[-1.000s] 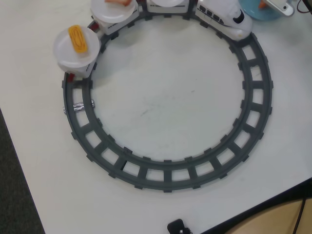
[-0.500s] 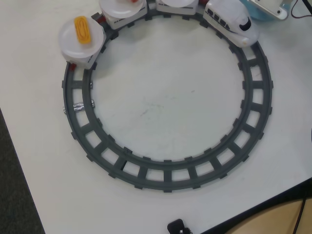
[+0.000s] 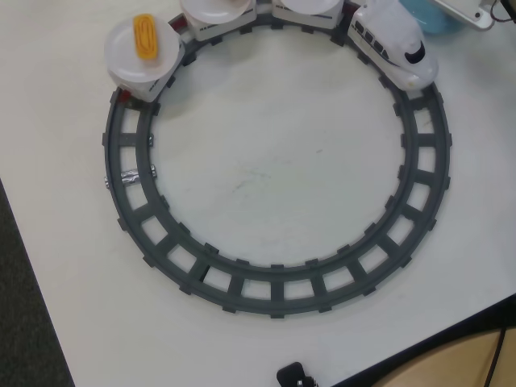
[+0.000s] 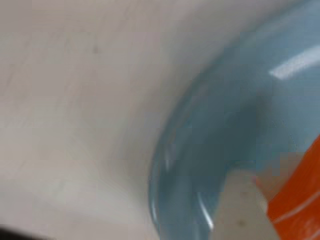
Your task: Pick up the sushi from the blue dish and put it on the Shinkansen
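Sushi sits in the blue dish at the wrist view's lower right, blurred, while overhead the Shinkansen rides the track top right, and the gripper barely shows at the edge, opening unreadable.

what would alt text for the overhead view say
A grey ring track lies on a white table, with a white toy Shinkansen at upper right pulling cars topped with white plates. The rearmost plate carries a yellow sushi piece; a blue dish shows at the top edge.
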### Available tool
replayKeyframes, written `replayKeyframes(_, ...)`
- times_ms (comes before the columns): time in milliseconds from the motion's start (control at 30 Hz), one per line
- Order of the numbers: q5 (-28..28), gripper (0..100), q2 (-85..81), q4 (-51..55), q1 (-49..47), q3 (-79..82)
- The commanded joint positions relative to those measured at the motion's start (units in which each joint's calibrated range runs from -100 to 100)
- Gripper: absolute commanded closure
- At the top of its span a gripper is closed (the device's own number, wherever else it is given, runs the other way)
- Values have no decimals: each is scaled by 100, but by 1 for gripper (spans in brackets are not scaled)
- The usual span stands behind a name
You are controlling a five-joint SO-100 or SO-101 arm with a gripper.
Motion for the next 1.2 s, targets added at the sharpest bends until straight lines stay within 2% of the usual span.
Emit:
replayKeyframes(0,-29,98,-967,30,178,-97)
replayKeyframes(233,-29,98,-1777,210,319,-52)
replayKeyframes(667,-29,98,-2829,1288,-403,-52)
replayKeyframes(900,-197,98,-3238,1331,-491,-16)
replayKeyframes(1167,-317,98,-3923,1331,-825,1277)
